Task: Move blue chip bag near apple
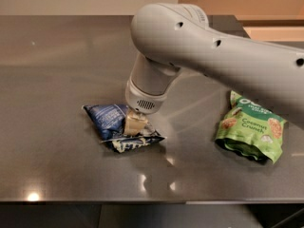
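The blue chip bag lies crumpled on the dark table, left of centre near the front. My gripper points straight down from the grey-white wrist and is pressed into the middle of the bag, whose foil bunches up around it. The apple is out of view. The big arm reaches in from the right and hides the table behind it.
A bright green Coconut Crunch pouch lies on the right of the table, apart from the blue bag. The table's front edge runs below both bags. A wall and a wooden ledge are behind the table.
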You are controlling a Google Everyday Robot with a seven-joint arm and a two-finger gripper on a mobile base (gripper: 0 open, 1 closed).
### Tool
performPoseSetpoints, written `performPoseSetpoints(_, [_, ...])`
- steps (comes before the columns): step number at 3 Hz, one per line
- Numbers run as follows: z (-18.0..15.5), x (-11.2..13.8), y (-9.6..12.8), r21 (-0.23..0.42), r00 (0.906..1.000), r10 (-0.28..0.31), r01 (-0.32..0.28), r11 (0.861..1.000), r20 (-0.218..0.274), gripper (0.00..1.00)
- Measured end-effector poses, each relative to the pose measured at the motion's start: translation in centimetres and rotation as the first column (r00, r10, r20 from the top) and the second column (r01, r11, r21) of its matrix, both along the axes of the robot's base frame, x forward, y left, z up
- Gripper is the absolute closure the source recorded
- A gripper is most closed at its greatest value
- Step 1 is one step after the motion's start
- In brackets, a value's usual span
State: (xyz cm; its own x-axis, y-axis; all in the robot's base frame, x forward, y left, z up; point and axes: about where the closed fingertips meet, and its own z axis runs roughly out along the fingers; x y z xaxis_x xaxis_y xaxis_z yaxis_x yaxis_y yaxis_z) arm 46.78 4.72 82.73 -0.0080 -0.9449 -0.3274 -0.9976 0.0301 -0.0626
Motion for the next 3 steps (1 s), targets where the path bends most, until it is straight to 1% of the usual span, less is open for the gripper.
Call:
performPoseSetpoints(1, [0.3, 0.0, 0.0, 0.0, 1.0, 0.0, 0.0, 1.0, 0.0, 1.0])
performPoseSetpoints(2, [3.4, 1.3, -2.7, 0.023, 0.9985, -0.053, 0.053, 0.998, 0.012, 1.0])
performPoseSetpoints(3, [8.6, 3.8, -7.7, 0.068, 0.9876, -0.155, 0.153, 0.986, 0.026, 1.0])
